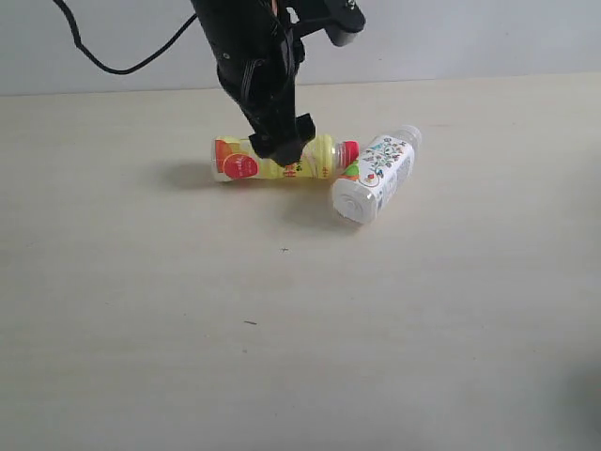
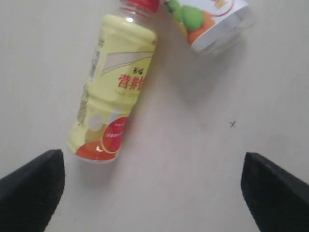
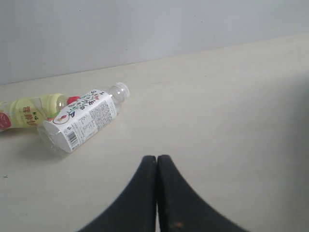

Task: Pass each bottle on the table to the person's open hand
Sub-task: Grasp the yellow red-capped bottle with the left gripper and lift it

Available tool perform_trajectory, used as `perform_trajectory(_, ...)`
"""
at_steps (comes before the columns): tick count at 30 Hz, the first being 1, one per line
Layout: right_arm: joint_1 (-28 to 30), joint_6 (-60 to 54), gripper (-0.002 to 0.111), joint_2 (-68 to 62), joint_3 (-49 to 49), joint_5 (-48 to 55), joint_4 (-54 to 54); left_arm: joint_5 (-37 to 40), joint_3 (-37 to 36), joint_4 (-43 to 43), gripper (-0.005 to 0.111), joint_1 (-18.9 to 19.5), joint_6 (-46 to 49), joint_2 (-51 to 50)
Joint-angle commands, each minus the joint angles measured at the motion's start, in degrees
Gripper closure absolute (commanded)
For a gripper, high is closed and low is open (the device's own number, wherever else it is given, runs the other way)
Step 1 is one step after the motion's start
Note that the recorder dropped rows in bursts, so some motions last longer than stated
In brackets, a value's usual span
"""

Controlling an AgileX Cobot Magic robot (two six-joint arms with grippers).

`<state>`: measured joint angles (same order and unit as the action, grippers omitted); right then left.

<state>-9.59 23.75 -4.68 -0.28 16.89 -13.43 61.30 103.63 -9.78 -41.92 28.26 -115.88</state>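
Now, the left claw (image 1: 280, 153) hangs spread wide, gripping nothing; the yellow bottle (image 2: 113, 92) lies flat on the table (image 1: 282, 329) just off its fingertips. Further from it lies the white-labelled bottle (image 1: 376, 177). Rightward, the right claw (image 3: 157, 162) is pinched closed, both bottles well ahead of it.

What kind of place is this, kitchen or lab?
Likely a robot lab bench: a plain beige table against a blank wall, a black robot arm trailing a cable, a yellow bottle and a white-labelled bottle lying there.
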Motion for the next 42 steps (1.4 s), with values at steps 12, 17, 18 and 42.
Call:
perform_trajectory(12,0.29,-0.13,0.108,-0.43,0.28,-0.47,-0.02,-7.19,-0.35,-13.5,0.013,0.35,-0.25,-8.25)
perform_trajectory(17,0.29,-0.13,0.108,-0.43,0.28,-0.47,-0.02,-8.59,-0.35,-13.88,0.013,2.23,-0.54,-10.14)
perform_trajectory(18,0.29,-0.13,0.108,-0.43,0.28,-0.47,-0.02,-9.24,-0.35,-13.73,0.013,2.86,-1.12,-10.56)
perform_trajectory(42,0.29,-0.13,0.108,-0.43,0.28,-0.7,-0.02,-19.48,-0.35,-12.67,0.013,5.51,-1.49,-15.72)
